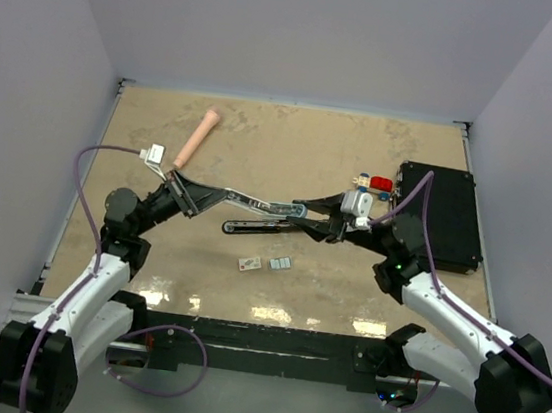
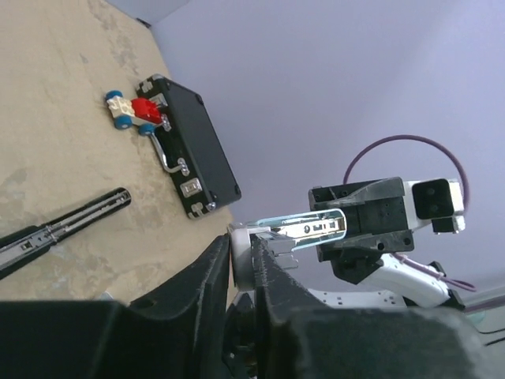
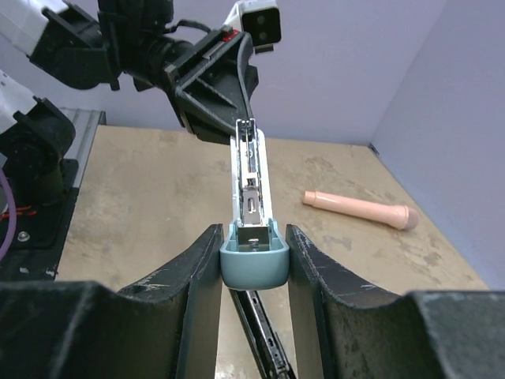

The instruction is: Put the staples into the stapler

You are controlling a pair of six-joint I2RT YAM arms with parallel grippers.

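Left gripper (image 1: 189,196) is pinched almost closed on the thin front tip of the stapler (image 1: 256,202), its two fingers (image 2: 211,275) nearly meeting around the metal; the right gripper (image 1: 311,217) clamps the opposite end, jaws partly apart, with the rounded light-blue rear cap filling the gap between them. The stapler spans the two grippers, raised over the table (image 1: 364,147) and roughly level; its open metal magazine rail (image 3: 251,170) is turned toward the right wrist camera. A separate black object lies on the table below, with one end pointing toward the left arm.

The staples lie on the table a little nearer the arm bases than the black object: the white staple box (image 1: 248,263) with reddish print and the grey-blue block (image 1: 279,262), side by side, close but apart, neither touched by a gripper. A peach-coloured rod (image 1: 196,138) lies farther back on the left; a black carrying case (image 1: 441,217) sits along the right edge, with a red-and-white toy car (image 1: 373,183) on blue wheels just beside its left side.
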